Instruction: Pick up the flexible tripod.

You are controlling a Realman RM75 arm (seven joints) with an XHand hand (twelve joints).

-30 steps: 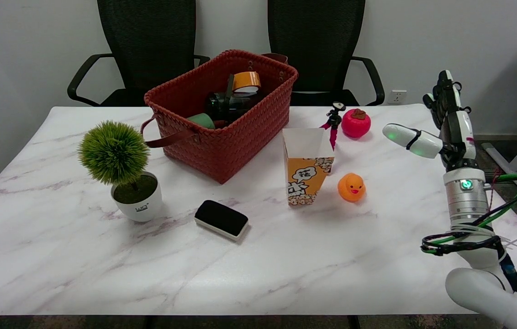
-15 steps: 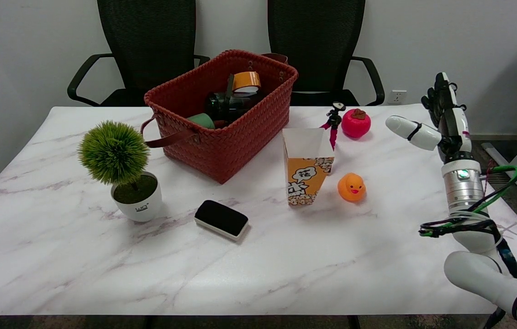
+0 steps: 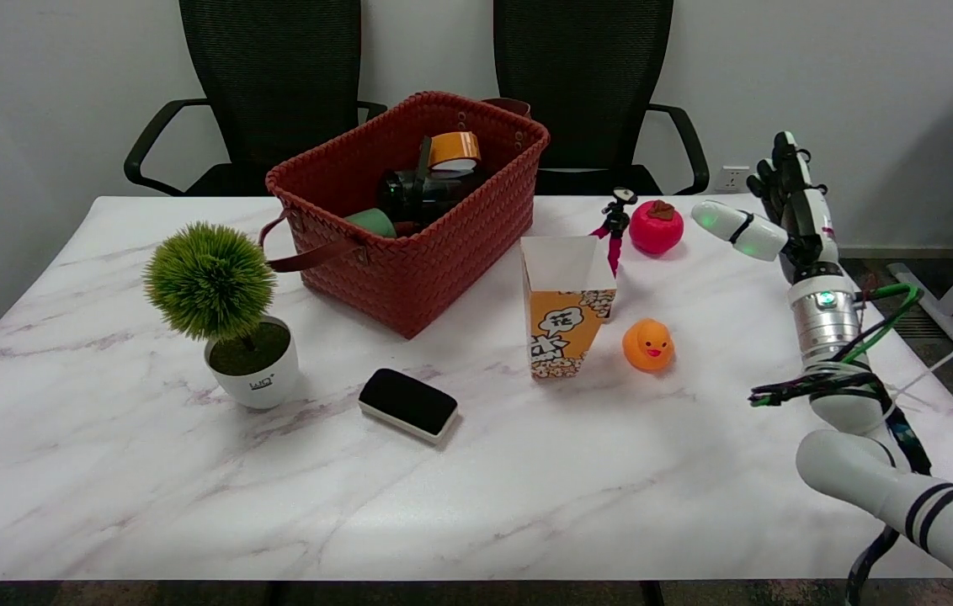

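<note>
The flexible tripod [image 3: 614,225], black-headed with magenta legs, stands at the back of the table between the popcorn box [image 3: 564,304] and a red tomato-shaped toy [image 3: 656,227]. The box hides the lower part of its legs. My right hand [image 3: 775,210] hangs in the air at the far right, right of the red toy and clear of the tripod. Its fingers are spread, the thumb pointing left toward the toy, and it holds nothing.
A red woven basket [image 3: 417,252] with tape and dark items stands at the back centre. An orange rubber duck [image 3: 647,345] sits in front of the tripod. A potted green plant [image 3: 224,311] and a black eraser [image 3: 407,404] lie to the left.
My right arm has moved left and toward the back of the table, bringing the open hand nearer to the red toy. The objects on the table have stayed put.
</note>
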